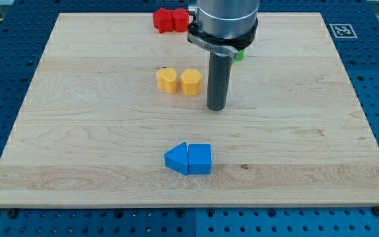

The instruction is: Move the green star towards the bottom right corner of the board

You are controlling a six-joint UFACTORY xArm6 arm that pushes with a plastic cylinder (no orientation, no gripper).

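Note:
The green star [240, 55] shows only as a small green sliver at the right side of the arm's body, near the view's top; most of it is hidden behind the arm. My tip [216, 107] rests on the board below and slightly left of that sliver, apart from it. The tip stands just right of the yellow blocks.
Two yellow blocks [167, 79] [191, 82] sit side by side left of the tip. Two red blocks [168, 19] lie at the board's top edge, just left of the arm. A blue triangle [176, 158] and a blue block [200, 158] touch near the view's bottom. The wooden board [77, 131] lies on a blue perforated table.

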